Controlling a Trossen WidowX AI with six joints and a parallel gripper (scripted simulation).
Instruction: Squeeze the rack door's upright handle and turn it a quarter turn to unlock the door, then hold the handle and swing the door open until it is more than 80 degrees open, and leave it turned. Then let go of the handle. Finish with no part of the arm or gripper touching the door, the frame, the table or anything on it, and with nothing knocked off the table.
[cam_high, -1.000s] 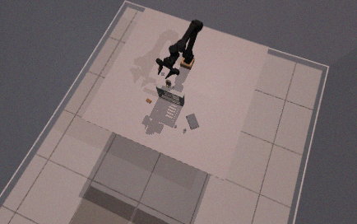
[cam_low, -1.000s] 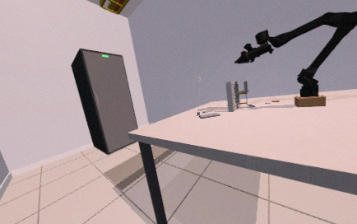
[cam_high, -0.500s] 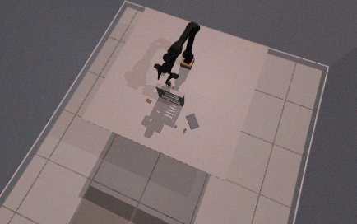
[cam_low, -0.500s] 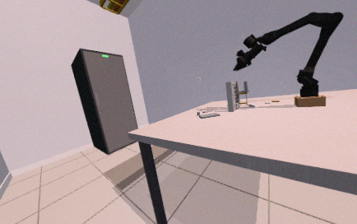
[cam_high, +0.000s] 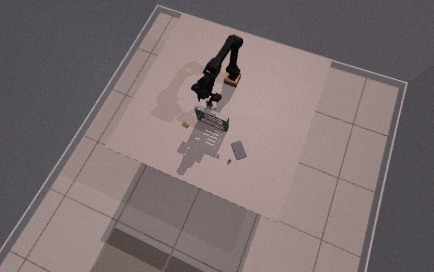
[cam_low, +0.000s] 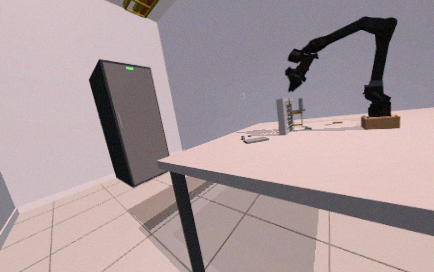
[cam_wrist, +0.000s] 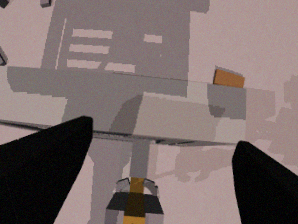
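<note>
The grey rack (cam_high: 210, 122) (cam_low: 283, 117) (cam_wrist: 175, 117) stands upright on the table (cam_high: 270, 100) (cam_low: 320, 165). Its door looks flat against the frame, but its edges are too small to tell apart. The handle (cam_low: 301, 105) (cam_wrist: 135, 202) is a grey upright piece with orange parts, standing out from the rack on the arm's side. My gripper (cam_high: 208, 96) (cam_low: 292, 90) (cam_wrist: 164, 139) is open and empty, pointing down above the rack and handle. In the wrist view the handle shows low in the picture, between the two black fingers. No contact shows. The handle's turn cannot be told.
A small orange block (cam_high: 185, 125) (cam_wrist: 229, 78) lies beside the rack. A flat grey slab (cam_high: 239, 150) (cam_low: 256, 140) and a small grey piece (cam_high: 229, 161) lie on the rack's far side. The arm's wooden base (cam_high: 232, 79) (cam_low: 380, 122) stands behind the handle side.
</note>
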